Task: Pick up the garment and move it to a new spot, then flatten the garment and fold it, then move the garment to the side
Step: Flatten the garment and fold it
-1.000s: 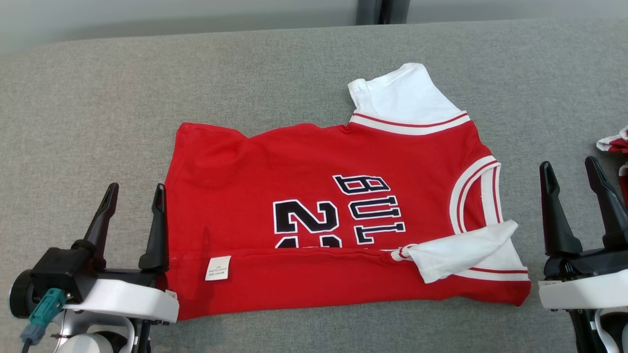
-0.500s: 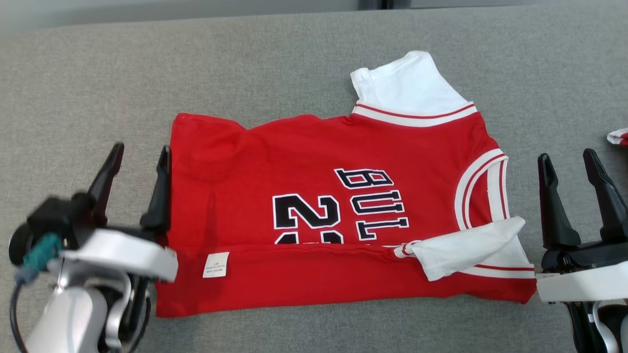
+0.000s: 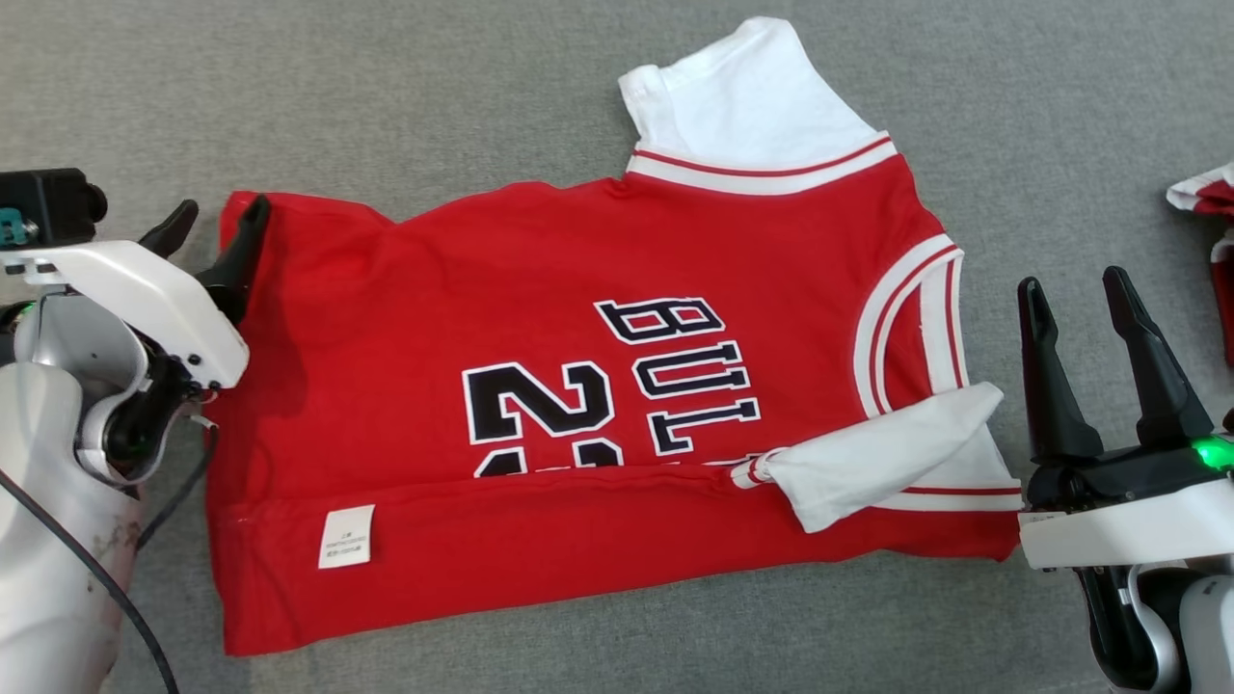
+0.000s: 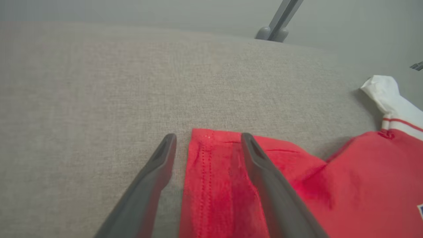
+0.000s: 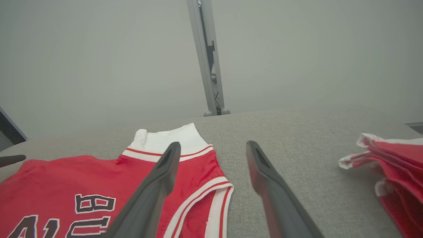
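So the red jersey [image 3: 578, 386] with the black "BUL" lettering is lying flat on the grey fabric-covered counter [image 3: 482, 96], pretty much mid-frame in the head view. Its neckline end points to 3 o'clock and its hem to 9 o'clock. The long edge at 6 o'clock is folded up over the front, with a white care label [image 3: 346, 536] showing on the flap. One white sleeve [image 3: 877, 463] is flopped over it around 4 o'clock, and the other white sleeve [image 3: 742, 96] sticks out at 12 o'clock.

The left fingers [image 3: 238, 258] are spread wide with nothing in them, right at the jersey's 10 o'clock hem corner. In the left wrist view the hem edge runs up between them, one finger over red cloth and the other over bare counter. Can't tell if they actually touch it.

The right fingers [image 3: 1046, 376] are wide open and empty too, just beside the neckline end at 3 o'clock. Another red-and-white garment [image 3: 1210, 193] sits at the far 3 o'clock edge, well apart from the jersey.
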